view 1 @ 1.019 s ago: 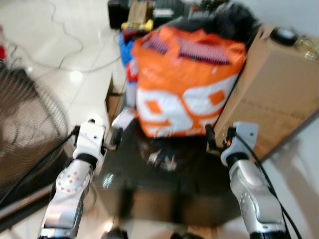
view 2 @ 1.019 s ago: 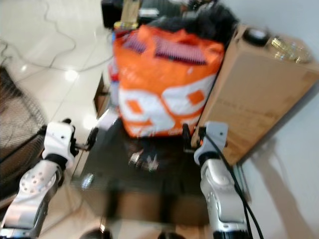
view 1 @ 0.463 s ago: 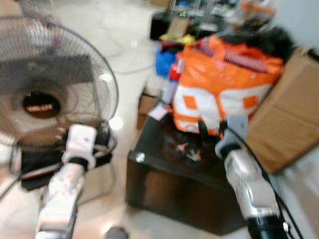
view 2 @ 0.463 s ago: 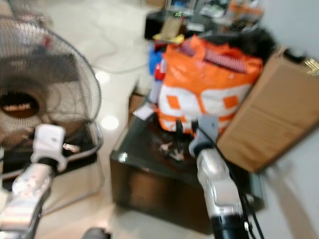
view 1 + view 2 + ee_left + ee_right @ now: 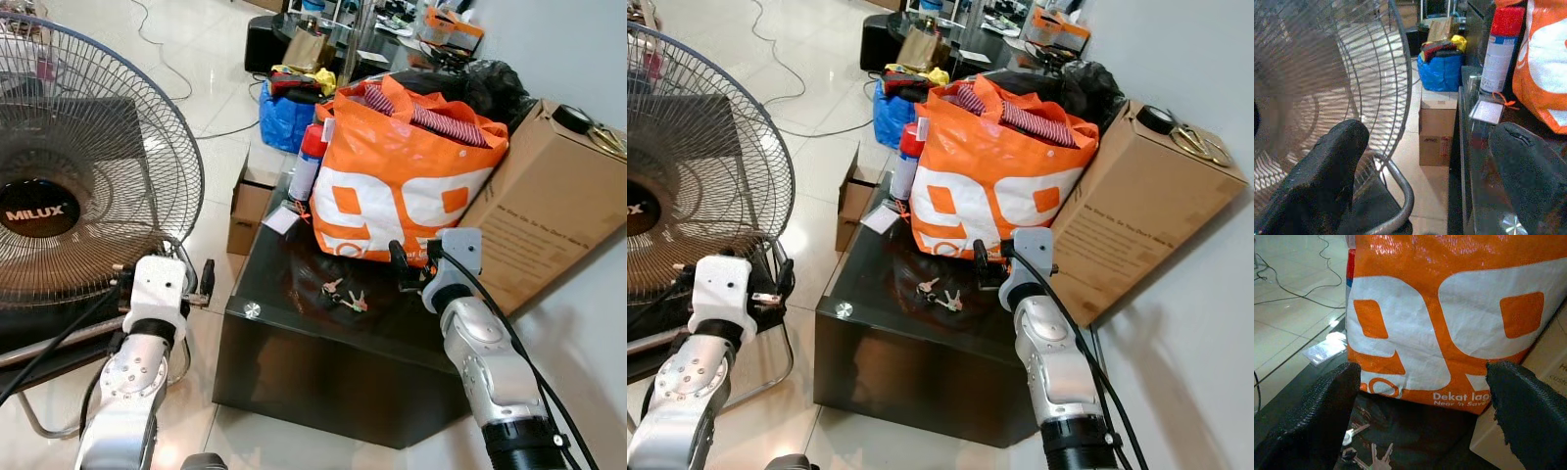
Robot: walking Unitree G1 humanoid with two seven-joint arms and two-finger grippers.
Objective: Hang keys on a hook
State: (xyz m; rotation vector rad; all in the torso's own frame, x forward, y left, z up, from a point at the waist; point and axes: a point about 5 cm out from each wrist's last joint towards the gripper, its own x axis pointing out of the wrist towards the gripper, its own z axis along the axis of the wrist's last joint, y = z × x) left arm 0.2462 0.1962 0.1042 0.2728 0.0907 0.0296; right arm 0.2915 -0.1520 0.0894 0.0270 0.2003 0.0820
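Approaching: the black glass-topped table [image 5: 294, 343], with the head views now sharp where half a second ago they were smeared by walking; I judge the robot has nearly settled.
Keys: the keys [image 5: 343, 295] lie on the table top, just in front of the orange shopping bag [image 5: 407, 186], untouched.
Right gripper: the right gripper [image 5: 409, 274] hangs over the table just beside the keys, fingers spread wide, empty.
Left gripper: the left gripper [image 5: 203, 283] is off the table's edge, near the Milux fan [image 5: 88, 176], wide open, holding nothing.
Hook: none can be made out.
Meaning: pickup comes next; the right arm is better placed.
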